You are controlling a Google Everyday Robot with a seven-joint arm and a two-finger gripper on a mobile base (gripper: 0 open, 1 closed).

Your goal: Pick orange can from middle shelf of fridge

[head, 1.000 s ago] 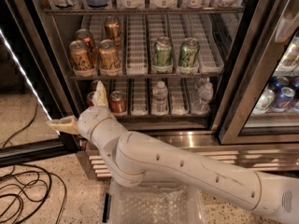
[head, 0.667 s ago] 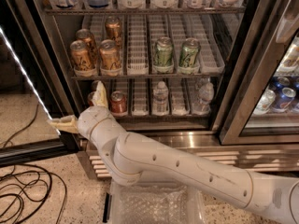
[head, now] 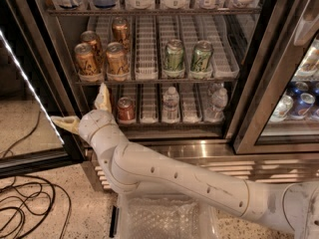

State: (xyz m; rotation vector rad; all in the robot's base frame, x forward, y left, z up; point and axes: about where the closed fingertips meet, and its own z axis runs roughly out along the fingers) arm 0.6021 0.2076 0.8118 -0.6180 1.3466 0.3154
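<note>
Still hovering low at the left of the fridge (head: 249, 78), gripper (head: 84, 111) barely shifting since a second ago, fingers (head: 103, 97) splaying wide, gripping nothing, sitting beneath the orange can (head: 116, 59) on the middle shelf (head: 147, 59).

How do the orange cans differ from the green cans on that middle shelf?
The orange cans are four, on the left, two behind two; the green cans are only two, side by side, further right. Orange ones are gold-toned, green ones green-and-white. Both stand upright on the middle shelf. The gripper is open, below that shelf's left end.
</note>
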